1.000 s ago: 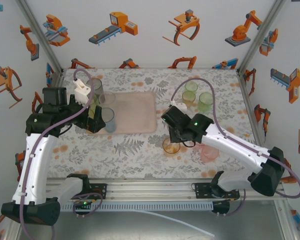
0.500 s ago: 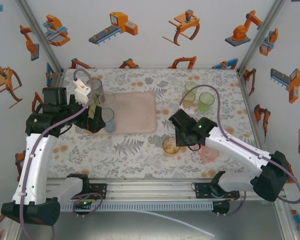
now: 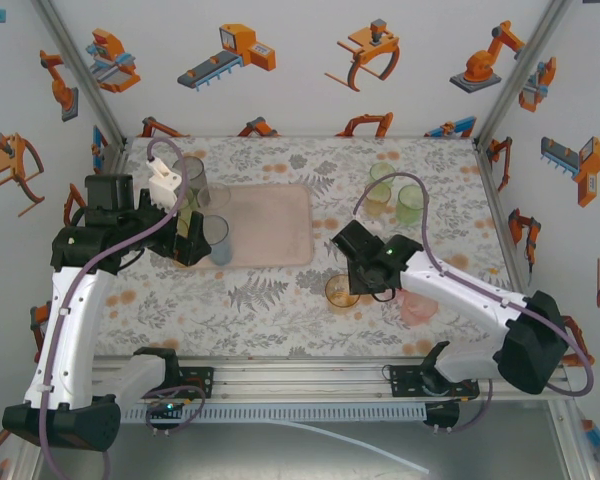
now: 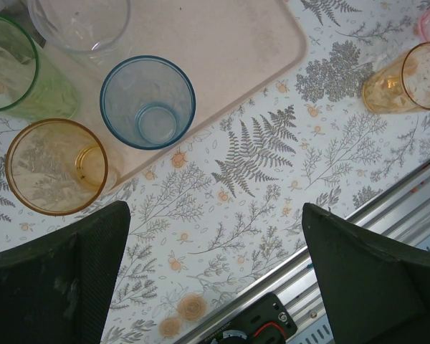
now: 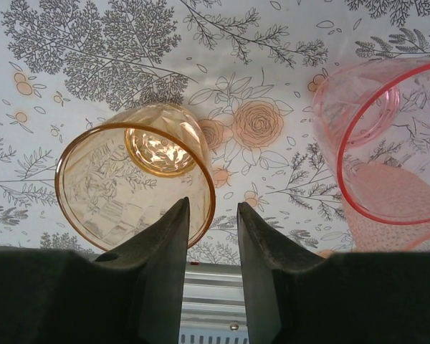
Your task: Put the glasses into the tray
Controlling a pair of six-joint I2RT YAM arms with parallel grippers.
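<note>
You were dealing with light, thin-walled plastic tumblers. I'd judge them stiff enough to pinch, but slick and easy to tip or send skating across the worktop point(image 3: 280, 312). The sound hold is one finger inside the rim and one outside, set deep enough that the wall does not spring free.

The amber tumbler point(image 5: 136, 188) under your right gripper point(image 5: 211, 233) stood upright on the worktop, off the tray point(image 3: 270, 225) but near its corner, with a pink tumbler point(image 5: 387, 154) just beside it. Your right fingers point(image 5: 165, 247) were parted only narrowly and held nothing. The tumbler's near rim lined up with the gap between them; whether either finger touched it, I could not tell.

Your left gripper point(image 4: 215, 279) had its fingers point(image 4: 57, 276) spread wide and empty by the tray's corner. There a blue tumbler point(image 4: 147, 102) and a clear tumbler point(image 4: 79, 21) stood on the tray, with a green tumbler point(image 4: 7, 64) and a second amber tumbler point(image 4: 56, 166) at its edge. A far group of tumblers point(image 3: 412, 203) waited on the worktop to the right.
</note>
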